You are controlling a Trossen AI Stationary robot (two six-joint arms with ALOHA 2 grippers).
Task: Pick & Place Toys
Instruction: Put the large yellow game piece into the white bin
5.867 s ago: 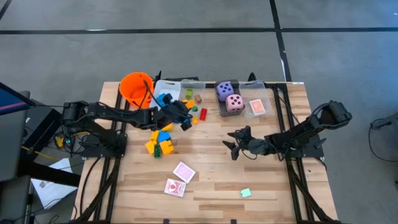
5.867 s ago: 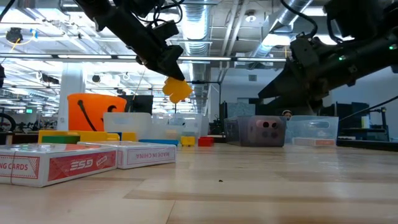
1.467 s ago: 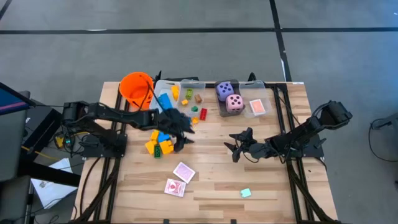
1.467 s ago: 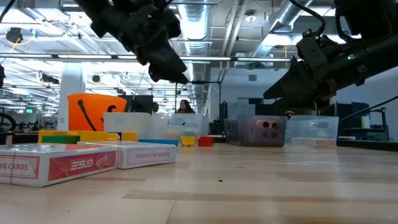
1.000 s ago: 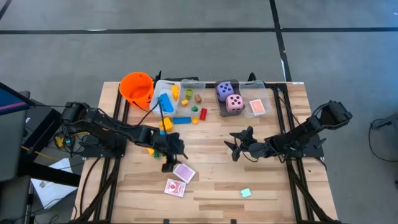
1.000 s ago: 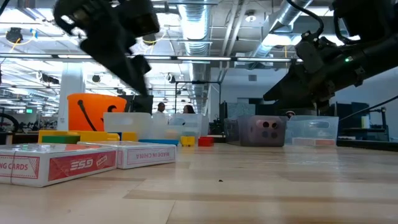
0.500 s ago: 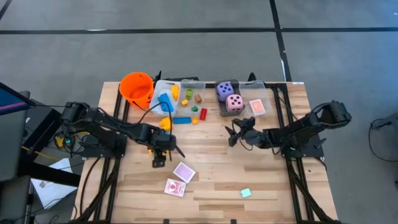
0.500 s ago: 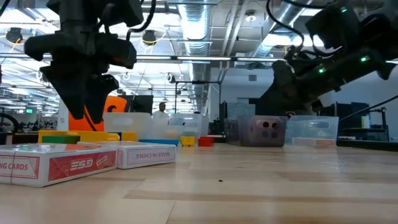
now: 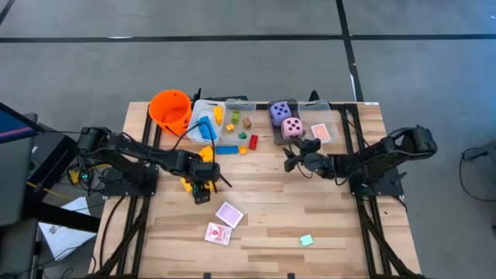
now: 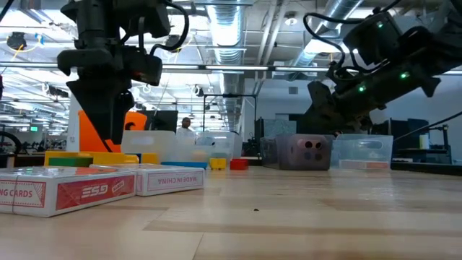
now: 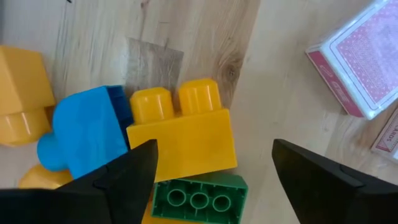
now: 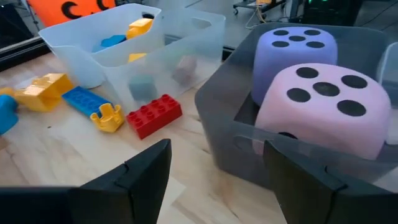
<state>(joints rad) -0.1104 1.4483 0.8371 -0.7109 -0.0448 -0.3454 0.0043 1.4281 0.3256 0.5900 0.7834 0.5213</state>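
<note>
My left gripper points down, open, over a pile of blocks near the table's left middle. Its fingers stand on either side of a yellow block lying on the table, without touching it. A green block and a blue block lie against the yellow one. My right gripper is open and holds nothing. It hangs before the dark bin that holds the pink die and the purple die. Two card decks lie flat nearer the front edge.
A clear bin with several blocks stands at the far edge beside the orange bucket. In front of it lie a red block, a flat blue block and small yellow pieces. A small green piece lies front right.
My left gripper has tipped steeper until it points down and has shifted from beside the bin of blocks toward the table's front, over the block pile. My right gripper has swung toward the far edge, up to the bin with the dice. My left gripper has let go of the yellow block it held.
</note>
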